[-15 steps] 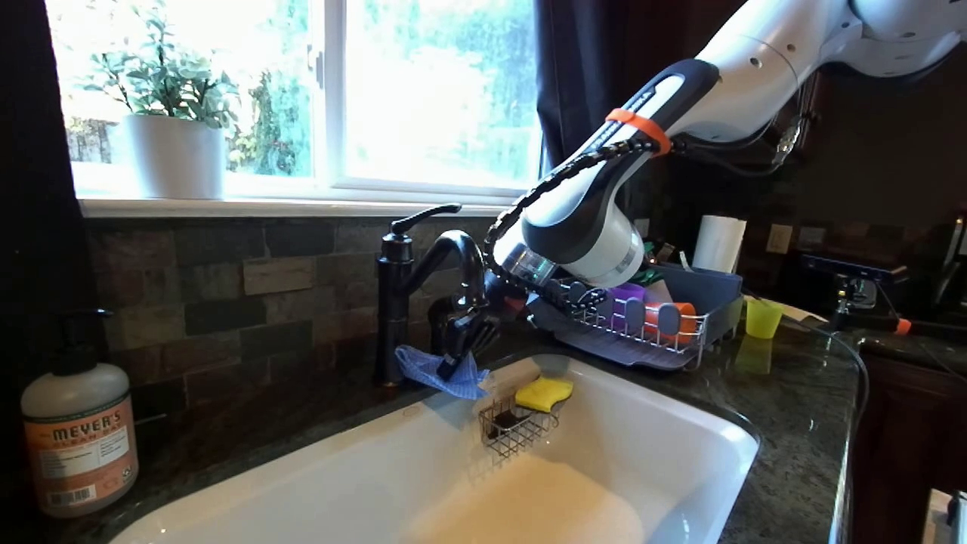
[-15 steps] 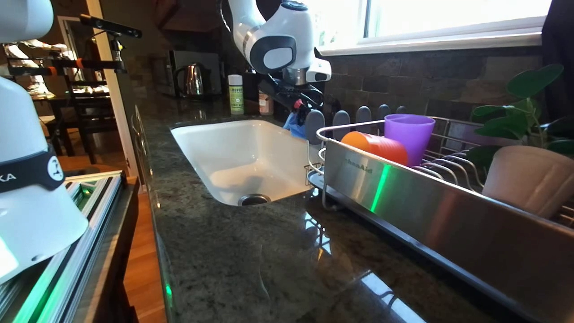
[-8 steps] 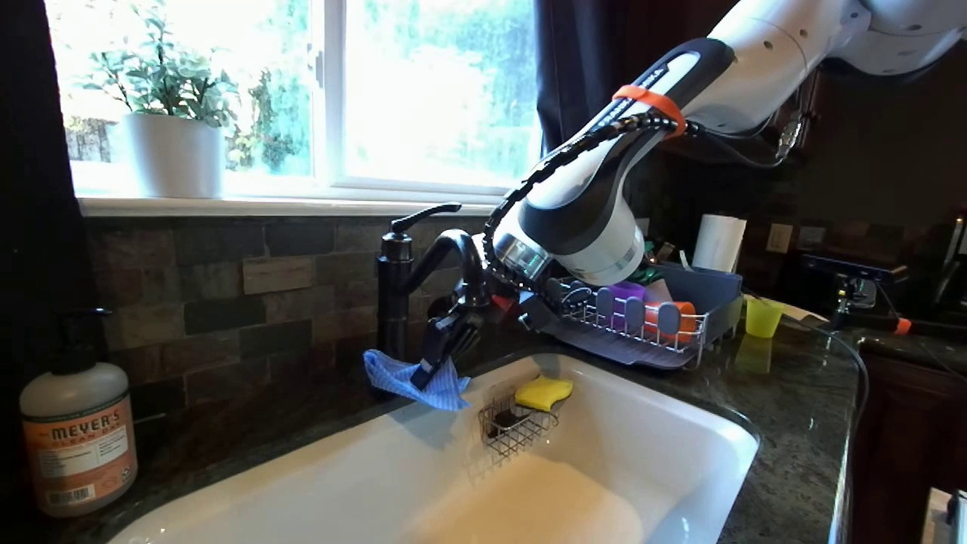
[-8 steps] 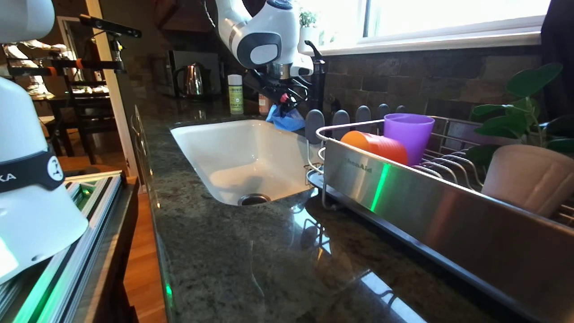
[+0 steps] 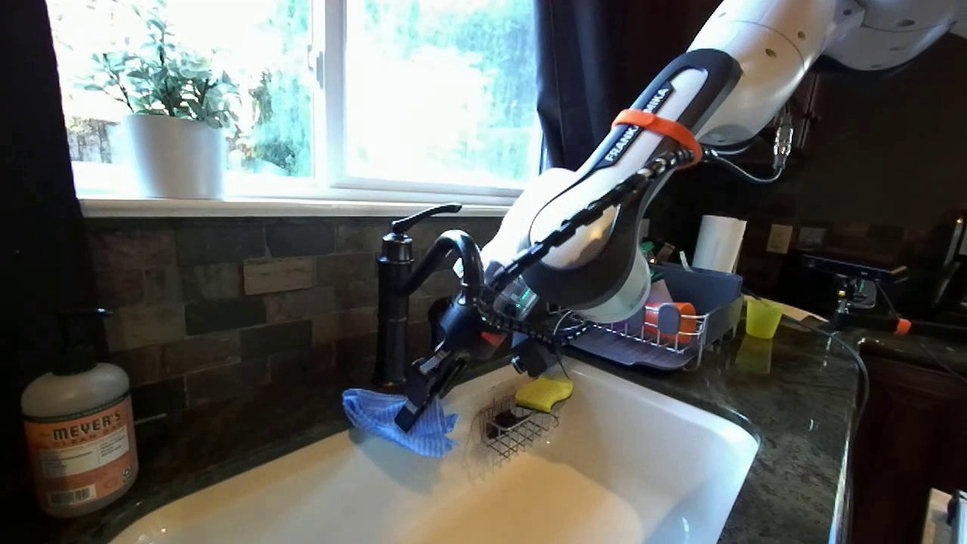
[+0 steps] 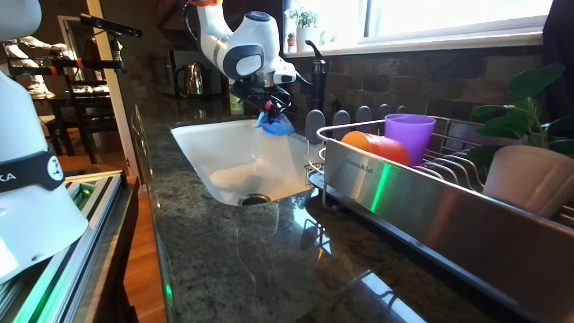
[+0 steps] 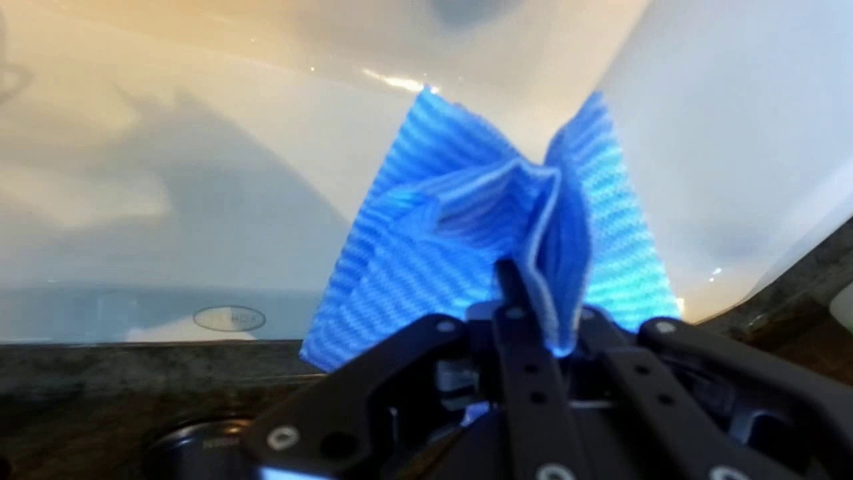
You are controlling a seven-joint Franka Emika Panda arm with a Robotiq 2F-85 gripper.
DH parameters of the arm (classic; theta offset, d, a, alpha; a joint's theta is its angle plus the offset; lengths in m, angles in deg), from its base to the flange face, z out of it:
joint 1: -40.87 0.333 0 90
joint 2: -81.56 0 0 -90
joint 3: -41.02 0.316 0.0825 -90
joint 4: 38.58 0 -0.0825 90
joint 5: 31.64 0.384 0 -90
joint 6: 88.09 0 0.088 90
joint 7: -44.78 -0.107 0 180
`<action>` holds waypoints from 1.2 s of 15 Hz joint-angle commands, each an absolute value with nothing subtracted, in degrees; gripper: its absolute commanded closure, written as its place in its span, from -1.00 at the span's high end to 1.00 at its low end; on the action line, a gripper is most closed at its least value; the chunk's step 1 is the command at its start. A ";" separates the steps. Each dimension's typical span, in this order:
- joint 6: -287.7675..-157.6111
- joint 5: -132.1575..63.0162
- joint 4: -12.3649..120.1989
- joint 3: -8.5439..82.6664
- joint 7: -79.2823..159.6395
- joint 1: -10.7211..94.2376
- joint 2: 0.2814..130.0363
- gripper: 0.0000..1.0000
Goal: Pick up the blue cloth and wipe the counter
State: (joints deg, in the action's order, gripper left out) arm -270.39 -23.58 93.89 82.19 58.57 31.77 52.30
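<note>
Since the earlier frame, the gripper (image 5: pixel 409 417) and the blue cloth (image 5: pixel 381 414) have moved away from the dish rack (image 5: pixel 721 302), and are now over the back edge of the sink (image 5: pixel 295 491).

In an exterior view, from the left, a soap bottle (image 5: pixel 79 442) stands upright on the counter (image 5: pixel 804 431), left of the sink. A potted plant (image 5: pixel 174 157) sits on the windowsill (image 5: pixel 302 206), above and behind the sink, with dark wall tiles (image 5: pixel 227 313) below. The black faucet (image 5: pixel 392 317) rises just behind the sink. The blue cloth hangs mostly above the inside of the sink; whether it touches the sink I cannot tell. The gripper's fingers are nearly together, with a fold of the cloth pinched between them. Inside the sink, at its back wall, is a wire basket (image 5: pixel 517 434) with a yellow sponge (image 5: pixel 544 394) at its top. Right of the sink stand the dish rack, a paper towel roll (image 5: pixel 719 243) and a yellow-green cup (image 5: pixel 763 318).

In an exterior view, again from the left, a metal kettle (image 6: pixel 194 81) stands beyond the sink. Nearer than the sink, the counter is dark, glossy stone with bright reflections. Right of the sink, the rack holds an orange cup (image 6: pixel 376 147) on its side and an upright purple cup (image 6: pixel 409 139).
</note>
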 commanded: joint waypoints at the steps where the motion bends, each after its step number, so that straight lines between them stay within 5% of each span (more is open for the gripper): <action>1: -279.34 -26.69 96.32 70.50 52.31 43.69 54.79 -0.97; 4: -286.84 -25.27 96.35 57.90 49.46 55.42 54.80 -0.97; 18: -289.10 -8.95 94.99 38.95 46.91 72.61 51.19 -0.97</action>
State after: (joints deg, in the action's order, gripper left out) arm -289.31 -14.18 94.26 42.70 47.12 68.35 51.04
